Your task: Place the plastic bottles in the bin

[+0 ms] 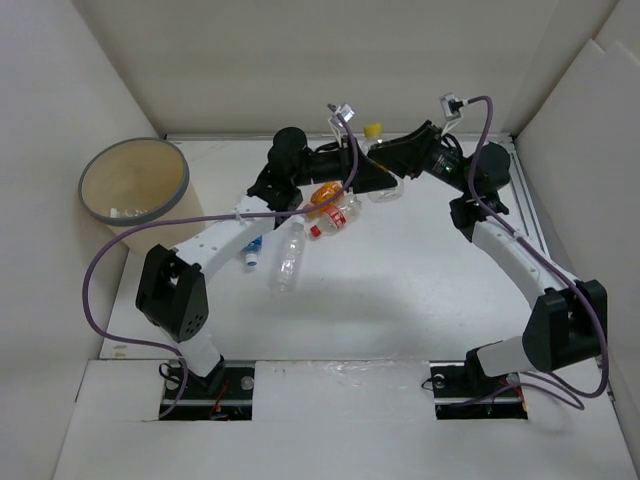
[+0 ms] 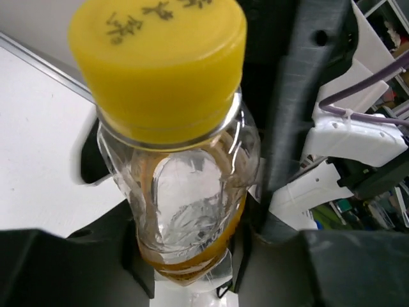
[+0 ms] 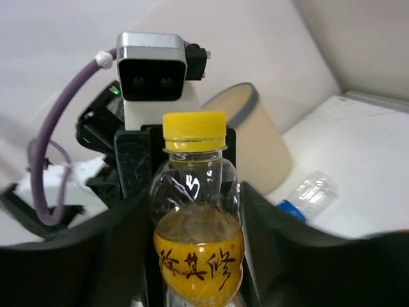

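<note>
The yellow-capped bottle (image 1: 375, 135) is held upright in the air at the back middle, clear with an orange label (image 3: 198, 262). My right gripper (image 1: 392, 168) is opening around its labelled body from the side. My left gripper (image 1: 362, 172) holds it from the side, fingers pressed on both sides of its lower body (image 2: 185, 256). An orange bottle (image 1: 325, 192), a red-labelled bottle (image 1: 341, 215), a clear bottle (image 1: 290, 256) and a blue-capped one (image 1: 254, 250) lie on the table under the left arm. The bin (image 1: 133, 180) stands at the far left; it also shows in the right wrist view (image 3: 255, 137).
White walls close in the table at the back and both sides. The left arm's forearm (image 1: 215, 240) reaches over the lying bottles. A clear bottle with a blue label (image 3: 310, 192) lies beside the bin's foot in the right wrist view.
</note>
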You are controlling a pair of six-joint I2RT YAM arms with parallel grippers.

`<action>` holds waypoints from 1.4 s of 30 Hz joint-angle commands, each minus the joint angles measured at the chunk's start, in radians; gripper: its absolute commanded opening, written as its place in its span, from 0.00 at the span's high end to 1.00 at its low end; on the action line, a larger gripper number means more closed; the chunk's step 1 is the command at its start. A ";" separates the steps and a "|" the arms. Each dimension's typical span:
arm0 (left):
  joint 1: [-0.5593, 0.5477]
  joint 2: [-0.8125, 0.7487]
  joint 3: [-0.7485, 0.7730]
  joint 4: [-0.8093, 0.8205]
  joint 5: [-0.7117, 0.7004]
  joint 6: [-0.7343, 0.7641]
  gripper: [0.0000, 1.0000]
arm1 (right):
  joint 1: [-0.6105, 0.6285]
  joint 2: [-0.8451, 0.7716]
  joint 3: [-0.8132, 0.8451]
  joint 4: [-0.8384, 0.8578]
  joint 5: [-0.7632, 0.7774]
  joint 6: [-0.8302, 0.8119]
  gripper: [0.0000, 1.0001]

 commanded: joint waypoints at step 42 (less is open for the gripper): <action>0.885 -0.339 0.281 -1.115 -1.059 0.187 0.00 | 0.209 0.254 0.345 -1.133 1.121 -0.139 0.00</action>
